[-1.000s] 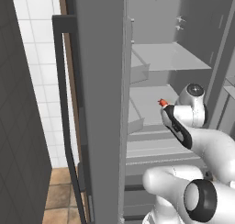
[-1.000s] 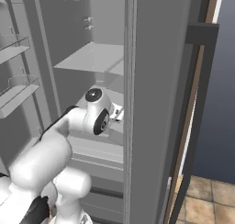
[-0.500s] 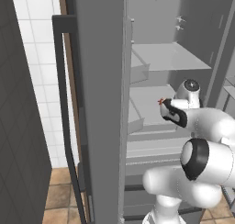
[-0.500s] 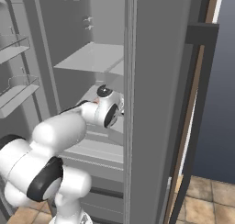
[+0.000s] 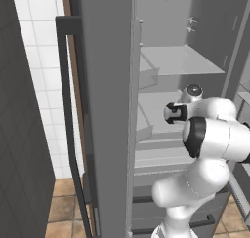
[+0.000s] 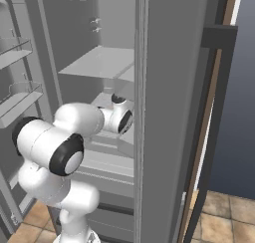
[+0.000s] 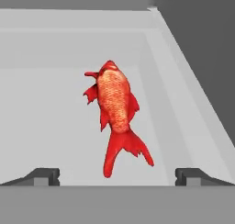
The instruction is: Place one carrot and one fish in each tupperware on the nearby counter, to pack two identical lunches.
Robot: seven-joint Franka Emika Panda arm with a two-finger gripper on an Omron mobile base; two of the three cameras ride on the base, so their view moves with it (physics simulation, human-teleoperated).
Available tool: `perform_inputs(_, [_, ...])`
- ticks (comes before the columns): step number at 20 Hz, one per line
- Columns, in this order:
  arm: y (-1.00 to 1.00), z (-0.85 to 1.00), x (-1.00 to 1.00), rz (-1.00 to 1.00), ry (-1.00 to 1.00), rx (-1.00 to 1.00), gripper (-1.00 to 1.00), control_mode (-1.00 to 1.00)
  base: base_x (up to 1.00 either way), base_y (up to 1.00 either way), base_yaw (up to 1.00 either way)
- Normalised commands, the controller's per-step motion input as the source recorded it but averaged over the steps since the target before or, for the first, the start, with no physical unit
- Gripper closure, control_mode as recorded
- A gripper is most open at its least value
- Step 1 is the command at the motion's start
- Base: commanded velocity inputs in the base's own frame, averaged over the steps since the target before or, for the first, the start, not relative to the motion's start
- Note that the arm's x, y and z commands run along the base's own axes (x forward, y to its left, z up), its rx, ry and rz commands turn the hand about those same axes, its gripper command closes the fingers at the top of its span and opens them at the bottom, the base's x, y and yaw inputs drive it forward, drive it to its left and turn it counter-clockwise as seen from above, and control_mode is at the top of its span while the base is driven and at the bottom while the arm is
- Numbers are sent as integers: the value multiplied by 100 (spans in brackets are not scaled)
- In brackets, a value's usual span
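A bright red fish (image 7: 114, 108) lies flat on a pale grey fridge shelf (image 7: 46, 117), head away from the hand and forked tail toward it. My gripper (image 7: 117, 175) hovers just short of the tail, open. Its two dark fingertips (image 7: 43, 175) stand wide apart on either side of the fish, touching nothing. From the base views my white arm (image 5: 210, 129) reaches into the open fridge at middle-shelf height, as my arm (image 6: 74, 132) also shows from the right. The carrot and the tupperware are out of view.
The fridge's open grey door (image 5: 102, 110) with its dark handle (image 5: 66, 110) stands left of the arm. An upper shelf (image 5: 176, 61) sits above the hand. Door bins (image 6: 15, 102) hang at the left. The shelf's raised side wall (image 7: 193, 81) runs close beside the fish.
The arm has raised its elbow and turned its wrist, keeping the hand at roughly the same spot over the middle shelf. The jaws have stayed open.
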Motion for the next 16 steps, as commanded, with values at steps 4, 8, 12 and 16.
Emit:
perform_inputs(4, [-10,-29,41,0,0,0,-100,-100,0,0,0])
perform_inputs(8, [-15,-21,41,0,0,0,-100,-100,0,0,0])
perform_inputs(12, [-15,-21,50,0,0,0,-100,-100,0,0,0])
perform_inputs(16, [-10,-32,44,0,0,0,-100,-100,0,0,0])
